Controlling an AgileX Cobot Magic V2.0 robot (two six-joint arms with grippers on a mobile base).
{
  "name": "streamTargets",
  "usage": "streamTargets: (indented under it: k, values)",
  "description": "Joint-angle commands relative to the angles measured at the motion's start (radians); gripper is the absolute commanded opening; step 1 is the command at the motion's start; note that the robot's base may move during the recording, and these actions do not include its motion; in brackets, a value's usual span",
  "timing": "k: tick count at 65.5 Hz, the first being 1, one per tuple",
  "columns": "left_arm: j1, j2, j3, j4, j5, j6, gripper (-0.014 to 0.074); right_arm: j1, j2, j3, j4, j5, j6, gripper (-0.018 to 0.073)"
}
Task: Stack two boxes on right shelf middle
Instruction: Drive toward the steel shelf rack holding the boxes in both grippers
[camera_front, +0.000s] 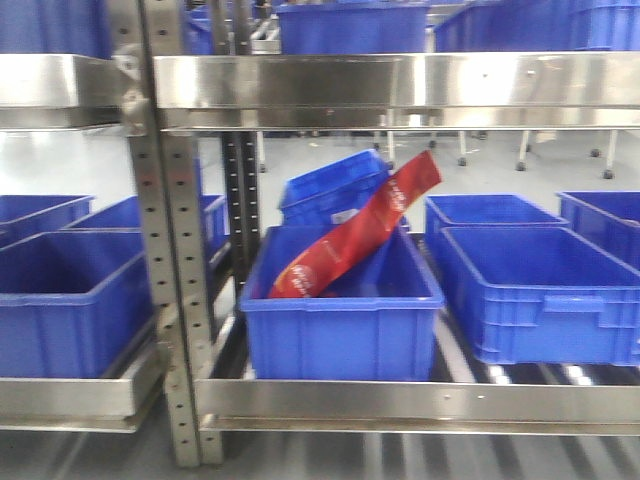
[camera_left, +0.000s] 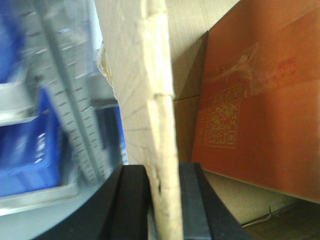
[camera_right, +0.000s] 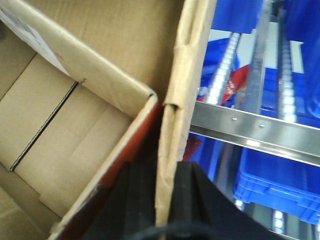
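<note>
No box or gripper shows in the front view. In the left wrist view my left gripper (camera_left: 165, 205) is shut on the upright wall of an open brown cardboard box (camera_left: 145, 75), one black finger on each side. An orange-red printed carton (camera_left: 265, 110) with a QR code lies inside it. In the right wrist view my right gripper (camera_right: 165, 200) is shut on another wall of the box (camera_right: 187, 75), with the carton's open inside (camera_right: 75, 115) to the left. The steel shelf rail (camera_right: 260, 131) runs just beyond that wall. The front view shows the shelf tiers (camera_front: 400, 400).
Blue plastic bins fill the tier ahead: one in the centre (camera_front: 340, 320) with a red bag (camera_front: 360, 230) leaning in it, one to the right (camera_front: 540, 290), more to the left (camera_front: 60, 300). A perforated steel upright (camera_front: 175, 300) splits the racks. Bins (camera_front: 350, 25) also stand on the upper tier.
</note>
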Motion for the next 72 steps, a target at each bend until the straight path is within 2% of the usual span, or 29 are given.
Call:
streamTargets:
  k: [1, 72]
  values:
    - [-0.007, -0.012, -0.018, -0.014, -0.045, 0.006, -0.0111, -0.009, -0.01, -0.013, -0.01, -0.056, -0.013, -0.0151]
    - [-0.007, -0.012, -0.018, -0.014, -0.045, 0.006, -0.0111, -0.009, -0.01, -0.013, -0.01, -0.056, -0.013, -0.0151]
